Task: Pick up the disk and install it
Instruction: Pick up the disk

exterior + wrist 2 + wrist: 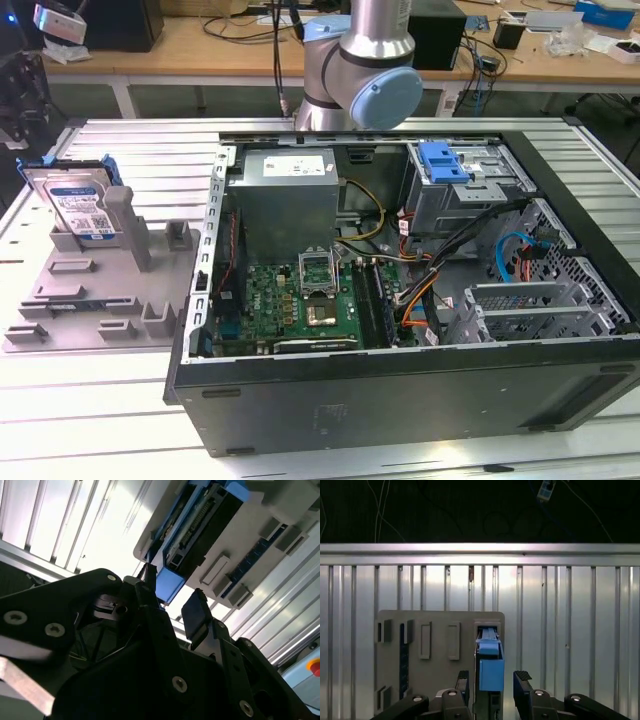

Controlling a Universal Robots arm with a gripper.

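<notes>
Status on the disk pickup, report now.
Gripper open, fingers still above and short of the disk's blue bracket, not clamped. Disk standing in grey fixture tray, not lifted. Nothing between fingers and bracket.

disk (83,205): silver metal | bracket (491,674): blue plastic | tray (70,300): matt grey plastic | table (100,420): ribbed metal

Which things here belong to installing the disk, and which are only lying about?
Job: disk, upright in the grey fixture tray; gripper, fingers open still above and short of the disk's blue bracket; open computer case, drive cage.
Lying about: cables, black box on the wooden bench behind.
</notes>
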